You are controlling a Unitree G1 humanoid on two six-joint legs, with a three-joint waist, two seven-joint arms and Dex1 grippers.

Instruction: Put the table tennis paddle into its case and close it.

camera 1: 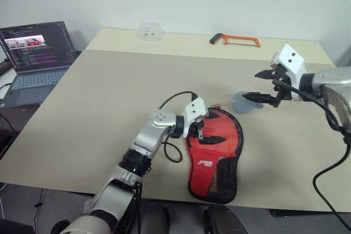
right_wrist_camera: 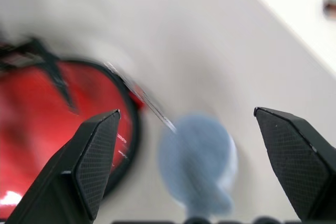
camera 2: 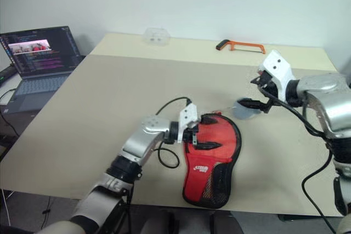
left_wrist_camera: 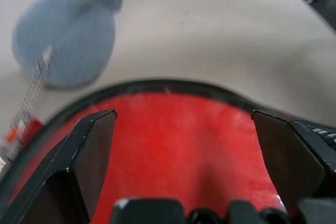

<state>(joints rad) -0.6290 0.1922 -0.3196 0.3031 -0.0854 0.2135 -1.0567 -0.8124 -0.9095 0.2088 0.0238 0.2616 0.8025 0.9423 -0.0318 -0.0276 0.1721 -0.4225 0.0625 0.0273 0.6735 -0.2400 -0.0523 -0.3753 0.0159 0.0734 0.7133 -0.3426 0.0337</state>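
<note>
Closest to the near edge of the table lies the case (camera 1: 215,154), a paddle-shaped pouch with red outside, a black rim, black mesh at its narrow end and small white lettering. Its narrow end points to the near edge and its round end points inward. The table tennis paddle itself I cannot make out; if it is inside the case, the pictures do not tell.

Over the round end of the case hangs the left gripper (camera 1: 200,131), its jaws spread apart and holding nothing. The right gripper (camera 1: 262,86) is in the air toward the right edge, jaws also spread wide and empty.

Just beside the round end of the case lies a plump grey-blue plush charm (camera 1: 244,102), and a thin cord or zip pull runs from the case toward it. At the far edge lie an orange hacksaw (camera 1: 236,39) and a small clear plastic box (camera 1: 149,31).

The table (camera 1: 104,97) is beige and plain. Beyond its left edge stands an open laptop (camera 1: 35,58), and behind is a pale wall.
</note>
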